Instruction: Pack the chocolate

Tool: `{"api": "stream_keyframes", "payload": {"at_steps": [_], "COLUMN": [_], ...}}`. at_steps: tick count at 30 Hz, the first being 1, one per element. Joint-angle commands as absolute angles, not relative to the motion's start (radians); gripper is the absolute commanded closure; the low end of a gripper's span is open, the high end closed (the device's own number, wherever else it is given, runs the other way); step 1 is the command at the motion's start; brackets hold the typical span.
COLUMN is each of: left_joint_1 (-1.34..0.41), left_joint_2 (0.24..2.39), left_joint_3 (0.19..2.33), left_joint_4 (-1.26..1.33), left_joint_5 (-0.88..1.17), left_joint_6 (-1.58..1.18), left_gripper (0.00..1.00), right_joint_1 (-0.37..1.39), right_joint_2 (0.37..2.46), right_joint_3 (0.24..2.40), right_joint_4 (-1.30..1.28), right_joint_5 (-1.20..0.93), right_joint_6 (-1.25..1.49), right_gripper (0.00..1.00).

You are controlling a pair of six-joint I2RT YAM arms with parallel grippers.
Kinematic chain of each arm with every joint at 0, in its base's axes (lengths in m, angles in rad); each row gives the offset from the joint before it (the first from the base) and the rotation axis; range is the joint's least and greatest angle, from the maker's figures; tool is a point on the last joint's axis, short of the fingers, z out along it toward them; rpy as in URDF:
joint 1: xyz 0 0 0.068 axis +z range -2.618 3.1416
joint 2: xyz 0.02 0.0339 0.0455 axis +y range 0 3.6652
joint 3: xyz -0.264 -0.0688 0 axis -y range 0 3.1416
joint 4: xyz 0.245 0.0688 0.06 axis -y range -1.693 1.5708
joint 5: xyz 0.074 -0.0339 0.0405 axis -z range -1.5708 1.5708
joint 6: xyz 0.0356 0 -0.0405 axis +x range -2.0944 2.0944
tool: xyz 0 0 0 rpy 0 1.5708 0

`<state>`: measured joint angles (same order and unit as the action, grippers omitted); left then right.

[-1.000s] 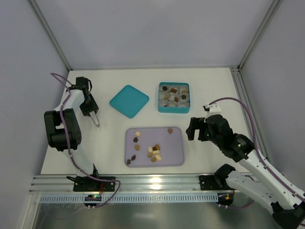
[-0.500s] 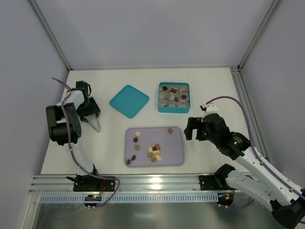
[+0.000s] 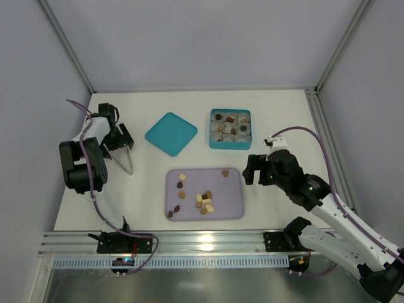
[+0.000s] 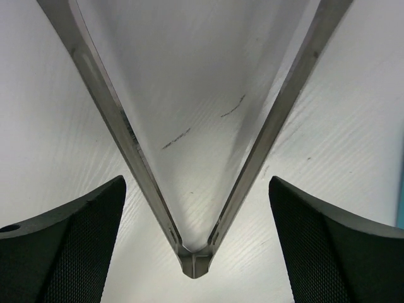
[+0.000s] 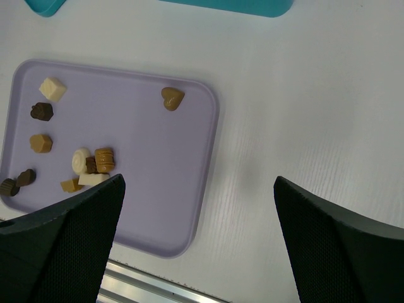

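Note:
Several small chocolates (image 3: 203, 201) in brown, tan and cream lie loose on a lilac tray (image 3: 230, 202); they also show in the right wrist view (image 5: 95, 161). A tan heart-shaped piece (image 5: 172, 98) lies alone near the tray's far right corner. A teal box (image 3: 230, 147) holds white cups with chocolates in them. Metal tongs (image 3: 126, 161) lie on the table at the left. My left gripper (image 3: 120, 144) is open over them, its fingers wide on either side of the tongs' hinge end (image 4: 194, 260). My right gripper (image 3: 254, 170) is open and empty, just right of the tray (image 5: 158, 189).
The teal lid (image 3: 171, 133) lies flat left of the box. A metal rail (image 3: 202, 243) runs along the table's near edge, close to the tray. Grey walls stand on three sides.
My left wrist has turned and shifted slightly over the tongs. My right gripper has moved a little left toward the tray. The chocolates have not moved.

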<state>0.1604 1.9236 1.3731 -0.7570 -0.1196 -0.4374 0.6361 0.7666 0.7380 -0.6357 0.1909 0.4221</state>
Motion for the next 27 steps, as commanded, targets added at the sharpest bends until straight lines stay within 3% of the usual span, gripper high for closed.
{"api": "stream_keyframes", "payload": {"at_steps": [1, 18, 27], "left_joint_1": [0.167, 0.104, -0.063], "left_joint_2": [1.838, 1.660, 1.943], "left_joint_3": [1.427, 1.552, 1.831], "left_joint_4": [-0.784, -0.857, -0.870], "left_joint_5": [-0.124, -0.068, -0.060], "left_joint_6": [-0.434, -0.414, -0.269], "left_gripper": [0.08, 0.11, 0.24], "right_joint_1": [0.641, 0.641, 0.641], "right_joint_2": [0.765, 0.810, 1.012], "right_joint_3": [0.749, 0.827, 0.943], "right_joint_4": [-0.620, -0.647, -0.548], "right_joint_5": [0.199, 0.216, 0.118], "right_joint_6": [0.428, 0.419, 0.420], "right_gripper": [0.00, 0.00, 0.00]}}
